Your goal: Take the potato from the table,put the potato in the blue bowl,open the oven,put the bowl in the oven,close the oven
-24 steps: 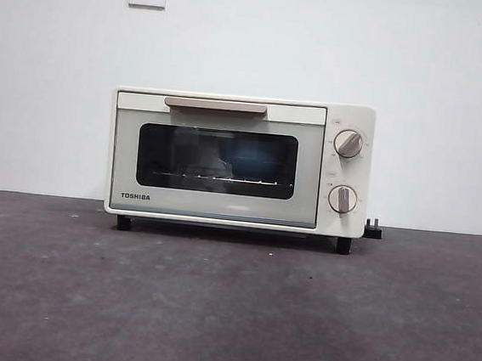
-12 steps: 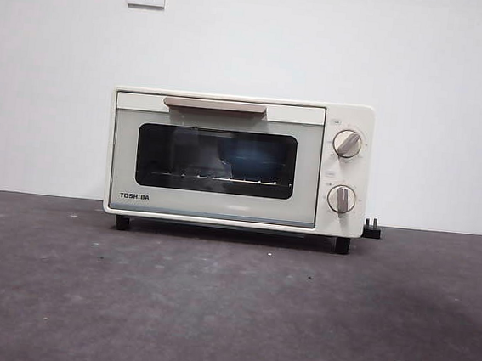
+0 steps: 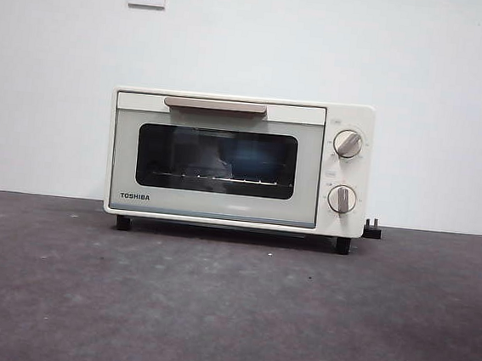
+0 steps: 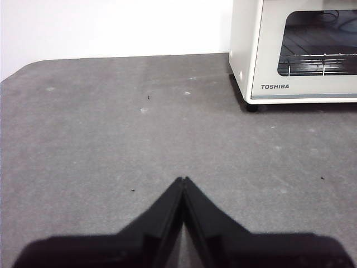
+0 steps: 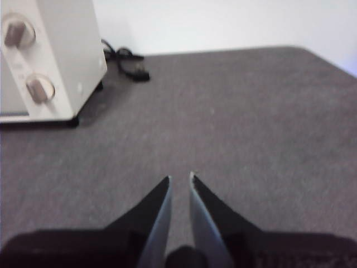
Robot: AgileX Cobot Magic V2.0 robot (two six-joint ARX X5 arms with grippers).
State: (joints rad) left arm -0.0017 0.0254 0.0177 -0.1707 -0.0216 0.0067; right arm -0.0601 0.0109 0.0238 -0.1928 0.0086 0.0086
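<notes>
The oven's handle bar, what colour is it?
Beige, a shade darker than the cream oven; the handle shows best in the front view.

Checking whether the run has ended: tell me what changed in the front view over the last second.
Nothing visibly changed. The oven stands shut on the table, with a blue shape behind its window as before. No arm enters the front view.

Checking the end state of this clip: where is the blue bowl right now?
In the front view the blue bowl shows dimly behind the dark window of the shut oven, on its rack, right of the window's middle, below the handle.
</notes>
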